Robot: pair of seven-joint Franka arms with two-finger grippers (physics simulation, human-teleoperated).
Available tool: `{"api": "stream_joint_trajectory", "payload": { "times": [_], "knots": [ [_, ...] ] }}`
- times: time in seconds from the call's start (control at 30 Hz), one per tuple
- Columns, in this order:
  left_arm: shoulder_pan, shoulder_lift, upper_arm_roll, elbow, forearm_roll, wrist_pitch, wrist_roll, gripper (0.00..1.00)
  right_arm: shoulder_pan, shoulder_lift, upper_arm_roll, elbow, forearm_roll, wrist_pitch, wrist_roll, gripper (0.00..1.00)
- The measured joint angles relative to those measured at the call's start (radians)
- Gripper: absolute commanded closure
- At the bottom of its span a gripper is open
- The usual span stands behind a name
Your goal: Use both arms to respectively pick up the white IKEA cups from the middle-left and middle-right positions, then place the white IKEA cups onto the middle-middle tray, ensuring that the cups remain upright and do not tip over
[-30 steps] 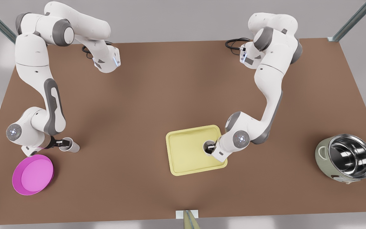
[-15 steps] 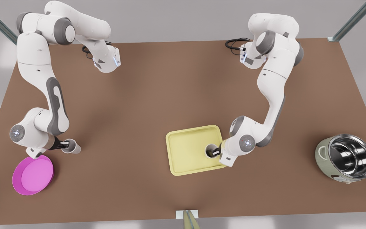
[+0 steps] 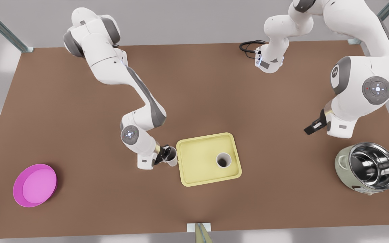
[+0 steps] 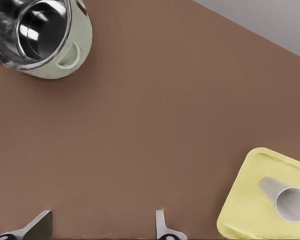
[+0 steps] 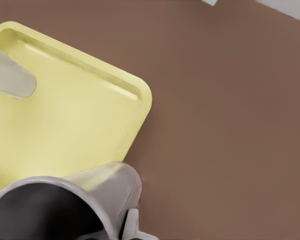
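A white IKEA cup (image 3: 224, 160) stands upright, mouth up, on the pale yellow tray (image 3: 198, 152), toward the tray's side on the front view's right, while the right gripper (image 3: 165, 153) carries the second white IKEA cup (image 3: 171, 159) at the tray's opposite edge. Its fingers are clamped on the cup's rim, one inside the mouth and one outside, and the cup hangs just beside the tray's raised rim on the front view's left, over the brown table (image 3: 214, 94) and not yet over the tray. From the right wrist view the held cup (image 5: 65, 205) sits partway along the tray's (image 5: 75, 115) raised edge, with the placed cup (image 5: 10, 77) well apart across bare yellow floor. The coming move likely turns on this: the tray lies directly toward the front view's right of the held cup, so a short carry over the rim and a level descent should seat it. The left gripper (image 3: 311, 128) waits high and well clear near the green pot with its steel bowl (image 3: 370, 168), fingers spread and empty. A magenta-pink dish (image 3: 35, 185) lies far off at the front view's left.
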Motion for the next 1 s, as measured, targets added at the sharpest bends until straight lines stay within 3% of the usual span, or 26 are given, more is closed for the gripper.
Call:
{"api": "stream_joint_trajectory", "payload": {
  "times": [0.17, 0.4, 0.43, 0.47, 0.83, 1.0],
  "knots": [
    [-0.007, -0.006, 0.014, -0.022, -0.053, -0.066, 0.112, 0.0, 0.068, 0.095, 0.0, 0.088, 0.009, 0.0, 0.147, 0.79],
    [-0.007, 0.004, 0.015, -0.028, -0.074, -0.104, 0.225, 0.0, 0.093, 0.141, 0.003, 0.084, 0.016, 0.0, 0.297, 0.76],
    [-0.007, 0.007, 0.015, -0.028, -0.075, -0.107, 0.238, 0.0, 0.094, 0.144, 0.003, 0.084, 0.014, 0.0, 0.315, 0.33],
    [-0.007, 0.008, 0.015, -0.028, -0.076, -0.109, 0.25, 0.0, 0.094, 0.147, 0.003, 0.084, 0.008, 0.001, 0.336, 0.0],
    [-0.007, 0.025, 0.014, -0.025, -0.075, -0.127, 0.348, 0.0, 0.092, 0.125, 0.003, 0.078, -0.014, -0.002, 0.518, 0.0],
    [-0.008, 0.029, 0.01, -0.023, -0.074, -0.13, 0.375, 0.0, 0.03, -0.124, -0.003, -0.005, -0.001, -0.118, 0.518, 0.0]
  ]
}}
